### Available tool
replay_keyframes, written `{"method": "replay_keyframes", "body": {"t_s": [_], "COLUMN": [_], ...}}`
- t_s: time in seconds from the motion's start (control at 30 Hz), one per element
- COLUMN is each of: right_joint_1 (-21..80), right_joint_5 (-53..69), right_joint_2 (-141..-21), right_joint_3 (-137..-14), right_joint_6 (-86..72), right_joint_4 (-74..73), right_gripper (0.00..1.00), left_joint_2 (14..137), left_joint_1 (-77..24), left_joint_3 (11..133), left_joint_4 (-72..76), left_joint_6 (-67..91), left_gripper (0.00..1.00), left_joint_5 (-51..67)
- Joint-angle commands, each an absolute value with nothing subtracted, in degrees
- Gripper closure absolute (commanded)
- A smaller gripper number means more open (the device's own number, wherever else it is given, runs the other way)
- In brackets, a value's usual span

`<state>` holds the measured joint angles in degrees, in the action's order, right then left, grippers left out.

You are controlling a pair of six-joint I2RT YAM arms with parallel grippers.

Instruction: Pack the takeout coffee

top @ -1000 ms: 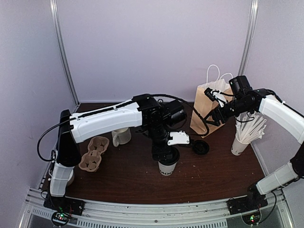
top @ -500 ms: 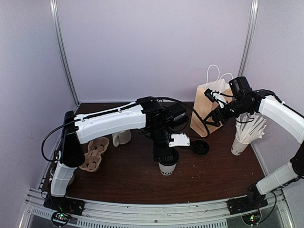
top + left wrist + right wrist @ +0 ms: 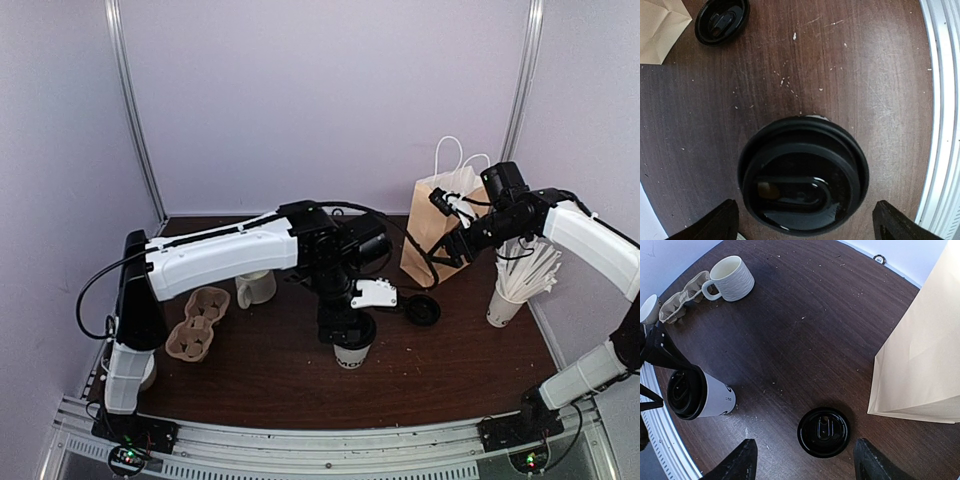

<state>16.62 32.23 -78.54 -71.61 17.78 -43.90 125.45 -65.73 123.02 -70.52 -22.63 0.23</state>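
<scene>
Top external: the takeout coffee (image 3: pixel 350 357) is standing near the table's (image 3: pixel 480 372) front edge, midway along, under the left gripper (image 3: pixel 347 330).

Left wrist: fingers (image 3: pixel 720 222) are gaping either side of its black lid (image 3: pixel 802 187), gripping nothing; sinking lower before closing seems wise.

Right wrist: the right gripper (image 3: pixel 805 462) is hanging spread, empty; the cup (image 3: pixel 716 399) is showing white, dark-lettered.

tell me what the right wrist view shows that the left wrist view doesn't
Only the right wrist view: the cream mug, the cardboard cup carrier, the printed side of the takeout coffee and the open right hand. Both: the left hand, its fingertips standing clear on either side of the coffee's lid; the lidded coffee, the loose black lid, the paper bag and the brown table.
</scene>
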Motion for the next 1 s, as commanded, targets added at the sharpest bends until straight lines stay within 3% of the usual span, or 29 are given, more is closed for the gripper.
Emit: {"method": "replay_keyframes", "body": {"t_s": [0.0, 0.23, 0.37, 0.53, 0.73, 0.97], "right_joint_1": [16.26, 16.89, 18.61, 23.26, 27.99, 29.04], "right_joint_5": [32.18, 32.44, 29.45, 36.24, 44.67, 55.08], "right_joint_2": [-78.88, -77.97, -79.21, -82.79, -85.38, -89.08], "right_joint_3": [-71.70, -72.24, -73.41, -77.57, -74.34, -68.66], "right_joint_6": [18.19, 20.08, 21.03, 24.45, 20.84, 13.82], "right_joint_4": [-43.71, -45.68, -47.10, -53.91, -52.52, -46.69], "right_gripper": [0.31, 0.32, 0.35, 0.45, 0.53, 0.55], "left_joint_2": [117.27, 110.35, 103.85, 99.49, 97.43, 94.93], "left_joint_1": [-65.96, -64.47, -62.69, -57.59, -55.10, -54.92], "left_joint_3": [118.41, 110.84, 99.56, 91.51, 84.82, 77.14], "left_joint_4": [-65.40, -55.95, -43.04, -32.04, -25.02, -20.71], "left_joint_6": [-25.12, -20.61, -17.27, -2.96, 8.19, 20.48], "left_gripper": [0.02, 0.04, 0.04, 0.10, 0.29, 0.29], "left_joint_5": [2.08, -2.34, -3.12, -1.09, 6.14, 12.80]}}
